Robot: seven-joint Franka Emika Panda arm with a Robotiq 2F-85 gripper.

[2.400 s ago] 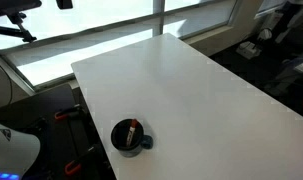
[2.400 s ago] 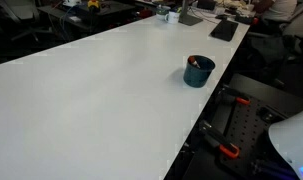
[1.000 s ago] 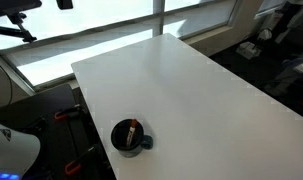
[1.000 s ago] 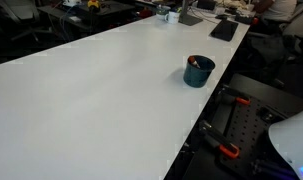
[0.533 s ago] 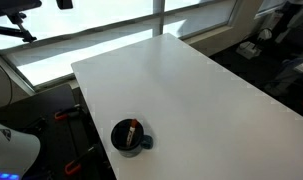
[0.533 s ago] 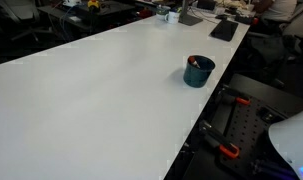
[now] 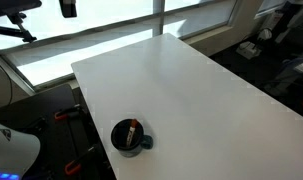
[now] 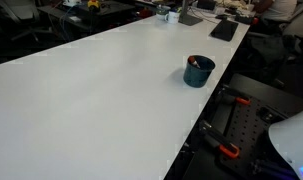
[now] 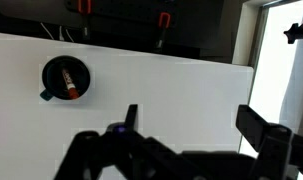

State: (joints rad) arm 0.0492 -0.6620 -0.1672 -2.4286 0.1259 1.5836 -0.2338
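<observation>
Closest to me, in the wrist view, the gripper hangs high over the table. Its jaws are spread wide, with nothing between them but bare white tabletop, so I'm holding nothing and touching nothing. One dark finger sits near the middle of the view, and the other is off to the side.

Moving out across the surface, the dark blue mug is up and to the left of that finger, well apart from it and not lined up between the jaws. It stands upright, mouth to the ceiling, which is why the orange-red marker inside it rests slanted against the inner wall rather than lying flat. A small handle pokes out on one side.

In both exterior views the mug sits close to one long edge of the table, just in from the rim, with the rest of the top stretching away from it.

Beyond that edge there's dark framing with red clamps, and farther off the bright window.
</observation>
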